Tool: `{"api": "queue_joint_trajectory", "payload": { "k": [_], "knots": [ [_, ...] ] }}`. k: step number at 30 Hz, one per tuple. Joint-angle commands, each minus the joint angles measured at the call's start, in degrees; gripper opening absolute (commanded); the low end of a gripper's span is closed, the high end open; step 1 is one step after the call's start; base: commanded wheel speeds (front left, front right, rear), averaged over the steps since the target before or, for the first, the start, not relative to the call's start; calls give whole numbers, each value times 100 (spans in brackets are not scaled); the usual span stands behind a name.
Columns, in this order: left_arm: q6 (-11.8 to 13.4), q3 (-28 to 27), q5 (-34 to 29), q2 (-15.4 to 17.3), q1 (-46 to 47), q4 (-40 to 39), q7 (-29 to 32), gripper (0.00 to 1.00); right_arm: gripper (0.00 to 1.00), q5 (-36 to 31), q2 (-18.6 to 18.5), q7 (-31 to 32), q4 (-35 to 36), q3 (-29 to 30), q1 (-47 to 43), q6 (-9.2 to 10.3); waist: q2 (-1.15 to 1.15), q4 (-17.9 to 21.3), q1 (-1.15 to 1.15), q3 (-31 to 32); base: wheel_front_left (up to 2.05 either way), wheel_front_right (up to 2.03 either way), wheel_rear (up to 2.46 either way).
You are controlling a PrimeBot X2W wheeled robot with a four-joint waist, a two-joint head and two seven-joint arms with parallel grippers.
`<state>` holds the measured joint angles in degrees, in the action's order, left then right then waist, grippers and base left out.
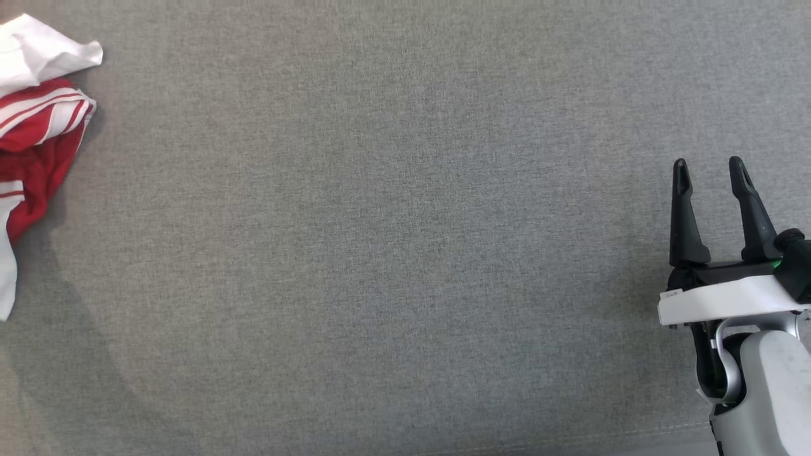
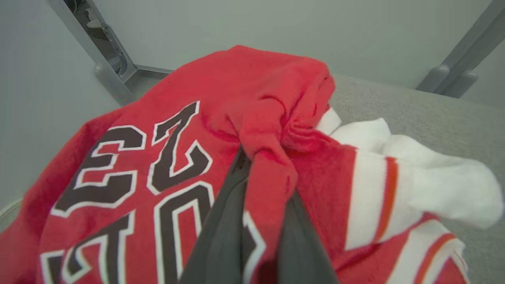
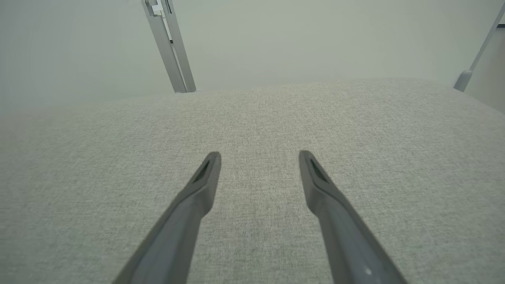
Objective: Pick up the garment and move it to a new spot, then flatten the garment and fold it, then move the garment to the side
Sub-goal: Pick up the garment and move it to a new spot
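Observation:
The garment (image 1: pixel 35 133) is a red and white jersey, bunched at the far left edge of the grey surface in the head view. Up close in the left wrist view the garment (image 2: pixel 165 150) shows dark numbers outlined in white and white striped sleeves. My left gripper (image 2: pixel 262 165) is shut on a pinched fold of its red cloth, the fingertips buried in the fabric. My right gripper (image 1: pixel 709 170) stands open at the lower right of the head view, far from the jersey. In the right wrist view the right gripper (image 3: pixel 259 157) hovers over bare cloth with nothing between its fingers.
A grey fabric-covered surface (image 1: pixel 393 240) spreads across the head view. Metal frame posts (image 3: pixel 169 47) and a pale wall stand beyond its far edge. Another post (image 2: pixel 457 67) rises at the right in the left wrist view.

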<state>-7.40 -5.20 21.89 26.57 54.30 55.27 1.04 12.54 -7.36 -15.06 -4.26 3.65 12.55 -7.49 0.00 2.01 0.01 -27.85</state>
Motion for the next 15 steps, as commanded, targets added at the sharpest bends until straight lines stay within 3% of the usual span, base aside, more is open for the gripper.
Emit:
{"api": "queue_joint_trajectory", "payload": {
  "k": [1, 8, 15],
  "knots": [
    [-7, 45, -50, 77, 114, -64, -154, 0, 100, 20, 19, -18, -37, -18, -38, 0, 0, -22, -1, 188, 0, 0, 0],
    [-8, 256, -198, 109, 360, -428, -812, 0, 100, 42, 113, -18, -186, -103, -139, 0, 0, -62, -1, 694, 0, 0, 0],
    [-9, 632, -297, -66, 706, -1194, -880, 0, 100, 86, 215, -18, -295, -144, -246, 0, 0, -9, -1, 1102, 0, 0, 0]
  ]
}}
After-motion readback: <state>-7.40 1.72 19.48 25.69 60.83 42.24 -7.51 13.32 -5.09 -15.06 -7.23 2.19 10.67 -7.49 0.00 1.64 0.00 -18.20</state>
